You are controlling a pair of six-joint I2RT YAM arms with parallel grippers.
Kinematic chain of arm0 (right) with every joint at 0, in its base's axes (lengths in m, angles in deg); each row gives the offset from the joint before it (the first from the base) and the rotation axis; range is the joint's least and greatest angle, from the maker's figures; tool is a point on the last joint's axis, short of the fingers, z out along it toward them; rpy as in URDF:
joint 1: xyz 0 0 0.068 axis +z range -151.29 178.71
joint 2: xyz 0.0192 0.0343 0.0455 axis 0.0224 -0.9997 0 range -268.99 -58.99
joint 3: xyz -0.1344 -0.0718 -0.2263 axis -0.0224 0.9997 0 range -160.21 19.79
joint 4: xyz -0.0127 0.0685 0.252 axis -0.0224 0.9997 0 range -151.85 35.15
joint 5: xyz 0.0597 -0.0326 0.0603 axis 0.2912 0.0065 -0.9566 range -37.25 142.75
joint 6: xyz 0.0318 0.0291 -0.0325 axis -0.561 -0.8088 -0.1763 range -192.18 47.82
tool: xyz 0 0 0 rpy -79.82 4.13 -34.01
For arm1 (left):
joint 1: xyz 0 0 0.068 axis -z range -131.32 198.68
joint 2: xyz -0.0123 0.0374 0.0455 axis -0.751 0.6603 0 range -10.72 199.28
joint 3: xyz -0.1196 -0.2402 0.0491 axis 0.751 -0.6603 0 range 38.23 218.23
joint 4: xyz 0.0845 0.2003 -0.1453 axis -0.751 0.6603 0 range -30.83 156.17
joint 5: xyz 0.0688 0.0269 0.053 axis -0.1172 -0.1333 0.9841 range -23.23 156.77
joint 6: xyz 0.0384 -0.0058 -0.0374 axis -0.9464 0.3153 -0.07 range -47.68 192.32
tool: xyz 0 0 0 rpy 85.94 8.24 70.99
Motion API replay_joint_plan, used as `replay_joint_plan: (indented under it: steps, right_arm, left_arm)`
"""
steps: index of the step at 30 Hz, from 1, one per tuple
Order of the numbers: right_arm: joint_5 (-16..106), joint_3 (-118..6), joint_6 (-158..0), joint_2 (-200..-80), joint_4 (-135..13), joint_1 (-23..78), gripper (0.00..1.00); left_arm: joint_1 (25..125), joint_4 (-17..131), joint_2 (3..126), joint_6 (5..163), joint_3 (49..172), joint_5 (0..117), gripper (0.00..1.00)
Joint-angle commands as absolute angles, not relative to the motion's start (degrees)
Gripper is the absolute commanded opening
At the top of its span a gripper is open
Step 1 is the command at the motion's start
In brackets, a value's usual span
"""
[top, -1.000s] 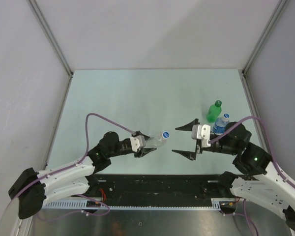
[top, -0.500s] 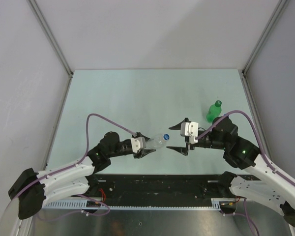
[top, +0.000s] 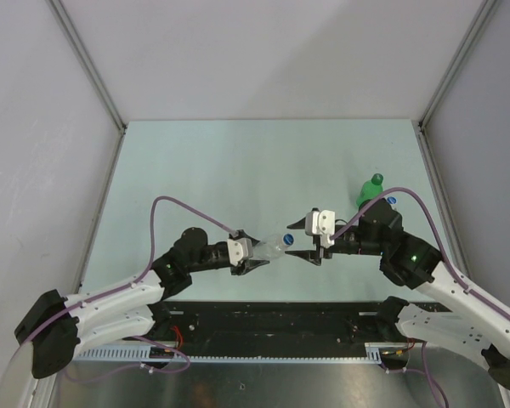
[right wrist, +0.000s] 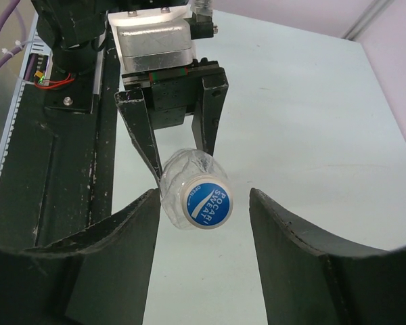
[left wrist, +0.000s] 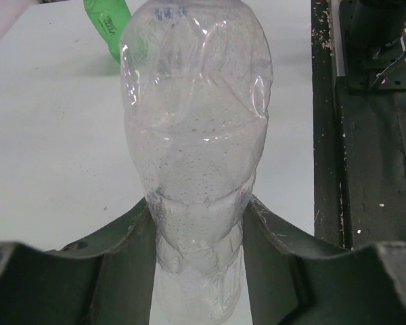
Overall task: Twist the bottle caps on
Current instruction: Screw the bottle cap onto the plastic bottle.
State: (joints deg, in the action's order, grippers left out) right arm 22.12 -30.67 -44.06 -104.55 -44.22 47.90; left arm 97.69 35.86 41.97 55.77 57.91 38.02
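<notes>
Two grippers faced each other at the lower centre of the top view. My left gripper clenched the clear bottle level above the bench. Its cap sat between the spread jaws of the right gripper, untouched. I judged tightening to be in hand; next, pinch the cap squarely and twist.

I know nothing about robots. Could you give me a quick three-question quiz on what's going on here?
1. True or false: the left claw grips the clear bottle around its body.
2. The bottle's cap is: A) pinched by the left claw; B) inside the open right claw; C) out of sight.
3. One standing bottle is tinted all over. What colour?
Key: 1 true; 2 B; 3 green.
</notes>
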Motion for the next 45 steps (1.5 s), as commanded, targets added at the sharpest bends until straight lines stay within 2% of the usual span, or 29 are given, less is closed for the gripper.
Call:
replay_joint_plan:
  steps: [1, 13, 16, 21, 31, 45]
  right_arm:
    - [21.3, -31.1, -43.4, -104.7, -45.9, 48.2, 0.59]
    - [22.0, -31.1, -43.5, -105.7, -45.3, 48.2, 0.56]
    - [21.9, -31.1, -43.8, -105.6, -45.4, 48.2, 0.50]
    - [22.8, -31.1, -43.8, -105.6, -44.4, 48.2, 0.48]
    - [23.6, -31.1, -48.5, -105.8, -45.6, 48.2, 0.29]
    - [26.3, -31.1, -64.7, -107.2, -52.5, 48.2, 0.21]
  left_arm:
    - [97.8, 34.2, 42.2, 54.6, 60.1, 36.7, 0.00]
    - [97.8, 34.2, 41.8, 54.7, 60.1, 36.4, 0.00]
    - [97.8, 34.3, 42.0, 54.8, 60.2, 36.4, 0.00]
    - [97.9, 34.3, 41.2, 54.9, 60.1, 36.1, 0.00]
    - [97.8, 34.3, 37.7, 53.6, 60.4, 37.2, 0.00]
    - [97.8, 34.0, 35.0, 53.1, 63.2, 38.3, 0.00]
